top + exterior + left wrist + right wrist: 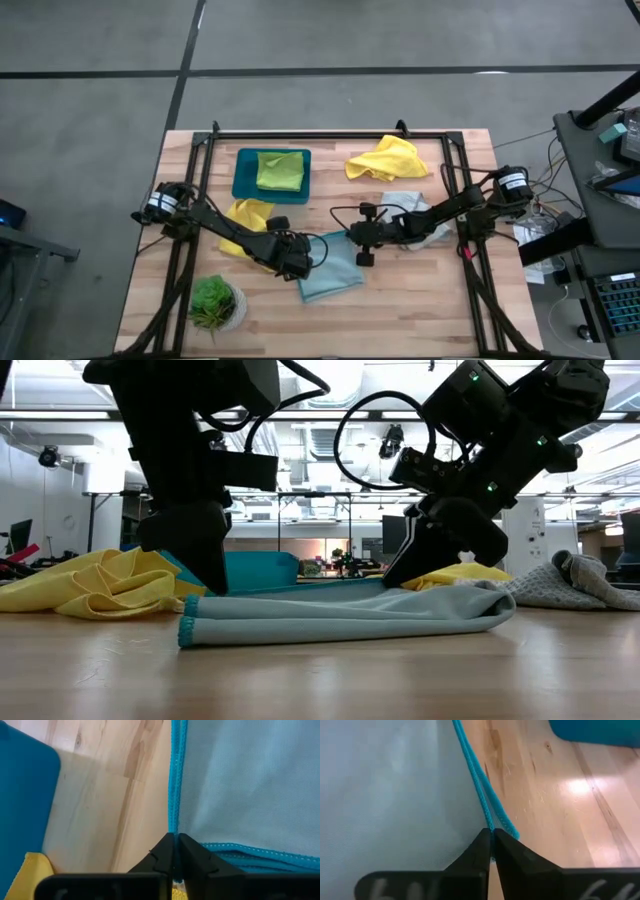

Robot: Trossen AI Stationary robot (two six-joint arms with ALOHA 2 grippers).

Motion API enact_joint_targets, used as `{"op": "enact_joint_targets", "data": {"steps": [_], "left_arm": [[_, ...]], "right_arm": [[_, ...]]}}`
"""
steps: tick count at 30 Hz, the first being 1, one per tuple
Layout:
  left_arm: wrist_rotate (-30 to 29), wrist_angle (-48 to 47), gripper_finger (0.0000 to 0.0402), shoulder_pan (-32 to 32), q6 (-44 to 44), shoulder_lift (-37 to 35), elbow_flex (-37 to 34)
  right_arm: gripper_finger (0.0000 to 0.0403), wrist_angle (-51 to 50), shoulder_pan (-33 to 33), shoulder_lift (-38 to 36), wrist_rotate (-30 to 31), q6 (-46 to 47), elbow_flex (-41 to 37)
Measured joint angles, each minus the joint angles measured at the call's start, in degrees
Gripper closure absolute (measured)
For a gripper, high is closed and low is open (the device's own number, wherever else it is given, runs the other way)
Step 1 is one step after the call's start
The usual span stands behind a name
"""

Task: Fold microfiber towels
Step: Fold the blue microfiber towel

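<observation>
Light blue microfiber towel (pixel 332 268), doubled over on the wooden surface (pixel 400 310), is clamped by its hem in both the left claw (pixel 303 259) and right claw (pixel 362 240), while the lime green towel (pixel 280 170) beyond them is judged folded and the rest unfolded.

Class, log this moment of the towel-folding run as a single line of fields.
step: folding light blue towel | left tool: shut on its edge | right tool: shut on its edge | towel: flat on table

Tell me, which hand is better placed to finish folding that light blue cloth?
Neither alone, probably: the left hand and the right hand are each shut on a hemmed corner of the light blue towel, so both look equally placed to move together.
</observation>
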Motion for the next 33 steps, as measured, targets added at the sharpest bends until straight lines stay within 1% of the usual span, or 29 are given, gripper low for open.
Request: {"op": "enact_joint_targets", "data": {"steps": [7, 12, 17, 21, 24, 28, 33], "left_arm": [[-0.81, -0.02, 0.0317, 0.00, 0.00, 0.00, 0.00], [-0.70, -1.23, 0.0287, 0.00, 0.58, -0.47, 0.64], [3.43, -1.25, 0.0277, -0.28, 3.15, -2.44, 2.51], [4.70, 0.24, 0.0276, -1.32, 3.13, -3.72, 3.55], [4.40, 5.24, 0.0276, -3.23, 3.34, -3.85, 3.69], [4.04, 15.39, 0.0276, -6.42, 7.06, -3.36, 3.07], [3.86, 26.73, 0.0284, -9.12, 10.81, -2.09, 1.22]], "right_arm": [[0.0324, -0.02, -0.05, -0.04, 0.02, -0.10, 0.00], [0.0291, -1.39, -0.09, -1.65, 0.04, -0.35, 0.00], [0.0281, -2.21, 0.56, -3.61, 0.03, 1.00, -0.02], [0.0292, -2.16, 2.63, -5.15, -0.33, 2.29, -0.08], [0.0303, -1.94, 4.83, -5.90, -0.39, 2.98, -0.17], [0.0307, 0.19, 7.75, -5.80, -0.43, 3.04, -0.20], [0.0308, 9.22, 10.34, -2.76, -0.45, 2.95, -0.81]]}}
